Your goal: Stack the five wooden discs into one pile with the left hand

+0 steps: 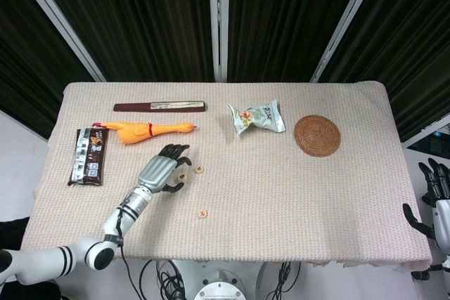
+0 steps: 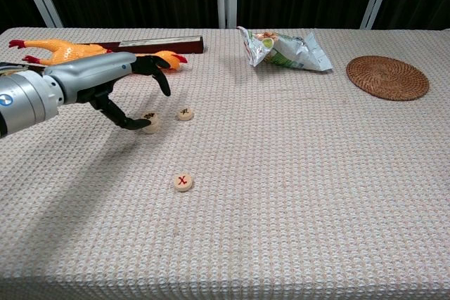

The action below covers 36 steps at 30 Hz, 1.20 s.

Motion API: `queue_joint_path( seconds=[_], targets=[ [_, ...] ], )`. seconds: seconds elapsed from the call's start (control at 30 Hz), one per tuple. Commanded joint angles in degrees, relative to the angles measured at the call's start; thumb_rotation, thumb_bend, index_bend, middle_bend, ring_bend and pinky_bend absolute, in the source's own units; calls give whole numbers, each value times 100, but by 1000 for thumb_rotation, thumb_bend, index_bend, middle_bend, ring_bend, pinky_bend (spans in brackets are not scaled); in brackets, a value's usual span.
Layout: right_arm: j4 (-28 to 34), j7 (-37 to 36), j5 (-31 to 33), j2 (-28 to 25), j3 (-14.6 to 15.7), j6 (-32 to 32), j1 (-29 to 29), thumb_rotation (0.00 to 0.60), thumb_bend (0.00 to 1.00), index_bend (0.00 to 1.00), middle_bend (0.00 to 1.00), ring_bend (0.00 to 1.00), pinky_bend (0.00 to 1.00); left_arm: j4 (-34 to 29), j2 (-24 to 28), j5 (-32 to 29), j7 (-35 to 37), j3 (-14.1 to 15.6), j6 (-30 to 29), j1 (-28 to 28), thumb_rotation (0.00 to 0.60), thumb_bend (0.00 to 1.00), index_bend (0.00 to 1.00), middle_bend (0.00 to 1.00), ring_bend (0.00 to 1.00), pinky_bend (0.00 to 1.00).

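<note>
Three wooden disc spots show on the cloth. One disc point(image 2: 150, 122) point(image 1: 181, 176) looks thicker than the others and may be a small pile; I cannot tell how many it holds. A single disc point(image 2: 185, 113) point(image 1: 200, 169) lies just right of it. Another disc point(image 2: 183, 182) point(image 1: 202, 213) with a red mark lies nearer the front edge. My left hand point(image 2: 119, 86) point(image 1: 165, 166) hovers over the thick disc, thumb tip at its left side, fingers arched above and apart, nothing held. My right hand point(image 1: 434, 198) hangs off the table's right edge, fingers apart, empty.
Behind the left hand lie a rubber chicken point(image 2: 67, 50) point(image 1: 144, 131) and a dark flat bar point(image 1: 160, 106). A dark snack packet point(image 1: 89, 156) is at the far left, a green snack bag point(image 2: 285, 48) at the back middle, and a woven coaster point(image 2: 387, 77) at the back right.
</note>
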<state>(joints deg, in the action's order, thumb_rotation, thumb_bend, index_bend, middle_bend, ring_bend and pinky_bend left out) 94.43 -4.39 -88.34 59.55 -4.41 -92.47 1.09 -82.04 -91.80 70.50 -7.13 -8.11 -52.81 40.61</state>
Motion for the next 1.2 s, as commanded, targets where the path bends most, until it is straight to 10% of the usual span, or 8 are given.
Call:
queue_joint_path(
  seconds=[0.03, 1.2],
  targets=[
    [0, -5, -6, -2, 2, -9, 4, 600, 280, 0, 0, 0, 0, -35, -89, -72, -117, -68, 10, 73, 600, 273, 301, 40, 0, 0],
    [-30, -188, 44, -86, -8, -10, 36, 600, 281, 0, 0, 0, 0, 603, -1023, -2080, -2006, -500, 106, 815, 600, 284, 427, 54, 0, 0]
  ],
)
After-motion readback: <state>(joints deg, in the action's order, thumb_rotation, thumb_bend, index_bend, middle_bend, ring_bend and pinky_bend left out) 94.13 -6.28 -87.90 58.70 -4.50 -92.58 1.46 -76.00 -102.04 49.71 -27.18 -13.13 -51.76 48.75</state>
